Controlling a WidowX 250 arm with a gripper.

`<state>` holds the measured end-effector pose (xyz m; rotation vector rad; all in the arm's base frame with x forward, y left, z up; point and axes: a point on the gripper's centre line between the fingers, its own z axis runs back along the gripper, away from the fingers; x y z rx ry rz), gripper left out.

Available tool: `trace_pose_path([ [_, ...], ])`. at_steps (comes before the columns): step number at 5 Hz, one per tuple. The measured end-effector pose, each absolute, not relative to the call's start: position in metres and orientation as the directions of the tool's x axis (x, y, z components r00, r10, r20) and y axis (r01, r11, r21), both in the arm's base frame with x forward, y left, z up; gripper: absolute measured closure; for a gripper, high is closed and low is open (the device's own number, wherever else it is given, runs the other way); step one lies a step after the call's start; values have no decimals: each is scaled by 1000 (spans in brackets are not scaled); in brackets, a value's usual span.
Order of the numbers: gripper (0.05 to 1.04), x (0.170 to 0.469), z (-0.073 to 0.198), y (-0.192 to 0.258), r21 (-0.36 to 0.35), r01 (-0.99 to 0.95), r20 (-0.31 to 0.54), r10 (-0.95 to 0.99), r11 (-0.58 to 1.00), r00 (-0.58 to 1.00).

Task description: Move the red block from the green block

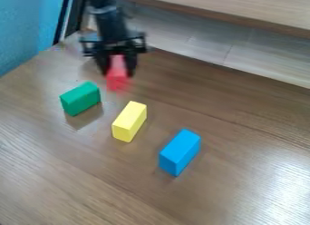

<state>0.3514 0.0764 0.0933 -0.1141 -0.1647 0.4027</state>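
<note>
Well, jaws closed on red block (118, 75) (blurred); green block (81, 99) near.

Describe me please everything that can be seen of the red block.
The red block is plain and oblong, its exact material unclear. The black hand holds it between its fingers, which cover part of its sides. It is held level, seen against the wooden table, beside the green block and beyond the yellow one. Whether it touches the table cannot be told.

Green rectangular block (80, 99): left on your brown wood-grain worktop (91, 183)
Yellow rectangular block (129, 121): middle
Blue rectangular block (180, 151): right, front
Red rectangular block (117, 75): rear, between your jaws
</note>
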Motion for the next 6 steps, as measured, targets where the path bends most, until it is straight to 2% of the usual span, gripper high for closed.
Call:
trace_pose_path([
  [2, 513, 387, 74, 53, -100, -316, 122, 327, 944, 937],
  [3, 513, 397, 62, 54, -96, -314, 107, 323, 945, 940],
  [4, 468, 404, 56, 63, -98, -336, 93, 344, 937, 934],
  [5, 178, 404, 55, 72, -120, -369, 65, 378, 922, 924],
  [6, 75, 403, 54, 76, -122, -364, 65, 373, 923, 925],
])
